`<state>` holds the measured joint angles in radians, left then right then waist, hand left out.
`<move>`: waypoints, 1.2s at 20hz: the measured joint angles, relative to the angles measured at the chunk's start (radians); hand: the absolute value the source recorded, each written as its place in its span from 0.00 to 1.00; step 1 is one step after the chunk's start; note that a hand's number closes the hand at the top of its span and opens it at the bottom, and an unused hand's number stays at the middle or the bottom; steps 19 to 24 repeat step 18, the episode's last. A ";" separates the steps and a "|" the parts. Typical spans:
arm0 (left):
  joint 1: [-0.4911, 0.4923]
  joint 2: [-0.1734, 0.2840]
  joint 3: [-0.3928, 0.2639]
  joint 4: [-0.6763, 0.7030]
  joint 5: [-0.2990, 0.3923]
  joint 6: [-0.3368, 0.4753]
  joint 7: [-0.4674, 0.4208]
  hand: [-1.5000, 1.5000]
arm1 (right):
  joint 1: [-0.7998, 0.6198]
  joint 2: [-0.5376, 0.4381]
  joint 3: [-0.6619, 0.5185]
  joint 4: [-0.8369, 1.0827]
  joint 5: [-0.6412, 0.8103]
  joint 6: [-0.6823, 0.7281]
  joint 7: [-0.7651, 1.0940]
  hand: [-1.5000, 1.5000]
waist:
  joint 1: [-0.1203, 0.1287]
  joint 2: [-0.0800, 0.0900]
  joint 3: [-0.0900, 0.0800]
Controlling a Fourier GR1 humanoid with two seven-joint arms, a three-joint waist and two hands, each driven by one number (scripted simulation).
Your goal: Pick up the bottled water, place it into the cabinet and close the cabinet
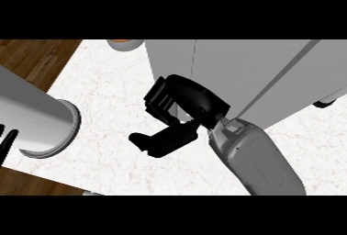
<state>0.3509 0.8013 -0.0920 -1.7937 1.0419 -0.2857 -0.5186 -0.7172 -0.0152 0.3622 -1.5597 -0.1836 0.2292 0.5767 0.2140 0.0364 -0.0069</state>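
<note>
Left hand [8, 137]: only black fingertips showing at the far left edge, pointing up; straight and spread, holding nothing.
Large object [34, 114]: broad grey cylinder standing on the bench at the left, its round end facing right.
Floor [34, 57]: brown wood planks at upper left and along the lower left edge.
Bench [102, 92]: white marbled top, spanning most of the view.
Orange-topped object [124, 42]: cut off by the upper edge, just left of the cabinet; too little visible to identify.
Right hand [180, 114]: black, at centre, fingers curled against the front edge of the cabinet, thumb jutting down-left over the bench; nothing seen pinched inside.
Cabinet [237, 69]: pale grey panels, upper centre to right, vertical seams visible; touching the right hand's fingers.
Right forearm [257, 160]: grey, rising from the lower edge to the wrist.
Bottled water: not visible anywhere; position cannot be told.
Dark item [325, 103]: small, at the far right edge under the cabinet; unclear.
</note>
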 measured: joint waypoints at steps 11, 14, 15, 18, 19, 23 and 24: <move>0.028 -0.014 0.023 0.015 0.004 -0.025 -0.022 0.00 | -0.213 0.016 -0.026 0.292 -0.023 -0.266 -0.076 0.00 | -0.031 -0.016 0.007; 0.036 -0.018 0.023 0.013 0.003 -0.028 -0.024 0.00 | -0.225 0.016 -0.009 0.315 -0.064 -0.311 -0.095 0.00 | -0.036 -0.021 0.005; 0.036 -0.018 0.026 0.015 0.004 -0.030 -0.025 0.00 | -0.230 0.016 -0.004 0.321 -0.078 -0.323 -0.098 0.00 | -0.038 -0.022 0.004; 0.039 -0.019 0.031 0.018 0.007 -0.036 -0.026 0.00 | -0.241 0.016 0.014 0.337 -0.112 -0.366 -0.116 0.00 | -0.042 -0.024 0.003; 0.039 -0.019 0.031 0.018 0.007 -0.036 -0.026 0.00 | -0.241 0.016 0.014 0.337 -0.112 -0.366 -0.116 0.00 | -0.042 -0.024 0.003; 0.039 -0.019 0.031 0.018 0.007 -0.036 -0.026 0.00 | -0.241 0.016 0.014 0.337 -0.112 -0.366 -0.116 0.00 | -0.042 -0.024 0.003; 0.039 -0.019 0.031 0.018 0.007 -0.036 -0.026 0.00 | -0.241 0.016 0.014 0.337 -0.112 -0.366 -0.116 0.00 | -0.042 -0.024 0.003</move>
